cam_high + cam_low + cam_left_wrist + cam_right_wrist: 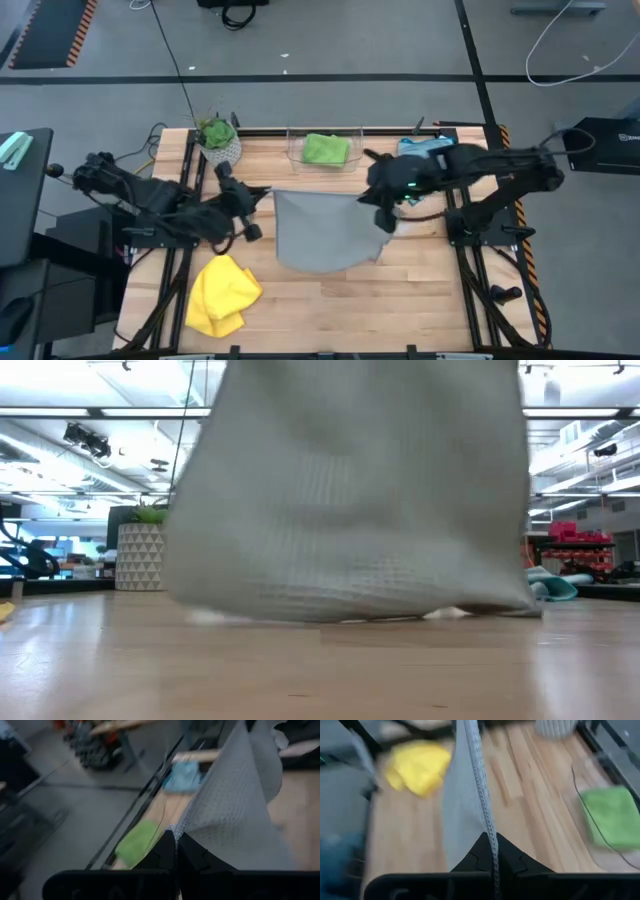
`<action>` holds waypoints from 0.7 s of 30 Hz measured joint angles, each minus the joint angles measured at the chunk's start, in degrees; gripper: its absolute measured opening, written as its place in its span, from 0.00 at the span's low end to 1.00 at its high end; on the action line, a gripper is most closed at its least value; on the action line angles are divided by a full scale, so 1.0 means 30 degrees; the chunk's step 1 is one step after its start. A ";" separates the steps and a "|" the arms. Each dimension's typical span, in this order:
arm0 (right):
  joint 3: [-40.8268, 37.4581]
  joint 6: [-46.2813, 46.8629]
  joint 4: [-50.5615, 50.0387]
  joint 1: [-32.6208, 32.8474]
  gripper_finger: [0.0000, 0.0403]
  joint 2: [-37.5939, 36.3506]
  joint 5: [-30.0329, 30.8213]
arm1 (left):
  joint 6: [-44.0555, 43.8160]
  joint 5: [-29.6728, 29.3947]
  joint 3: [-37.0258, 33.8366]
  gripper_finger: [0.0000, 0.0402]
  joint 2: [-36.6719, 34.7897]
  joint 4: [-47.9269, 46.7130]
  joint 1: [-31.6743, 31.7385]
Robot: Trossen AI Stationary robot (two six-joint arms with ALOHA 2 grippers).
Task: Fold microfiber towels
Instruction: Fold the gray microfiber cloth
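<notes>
We hold grey towel (322, 235) up over table (420, 290) middle; left gripper (268, 193) and right gripper (385, 212) each clamped on top corner; cloth soft, limp, light; we judge corners best hold.

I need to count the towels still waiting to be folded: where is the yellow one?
In the high view the yellow towel lies crumpled on the table's near-left part, below the left arm and left of the grey towel.
</notes>
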 joint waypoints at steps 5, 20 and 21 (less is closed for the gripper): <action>-0.3270 -0.1725 0.2060 -0.1792 0.01 0.0846 -0.0354 | -0.1387 0.0092 -0.3077 0.02 -0.0022 0.0098 0.1576; -0.7503 -0.5312 0.4612 -0.4722 0.20 0.3568 0.0029 | -0.2107 0.1290 -1.2508 0.02 -0.0086 0.8069 0.5439; -0.7663 -0.5320 0.4611 -0.4791 0.23 0.3730 0.0169 | -0.2369 0.1414 -1.2901 0.02 -0.0031 0.8264 0.5553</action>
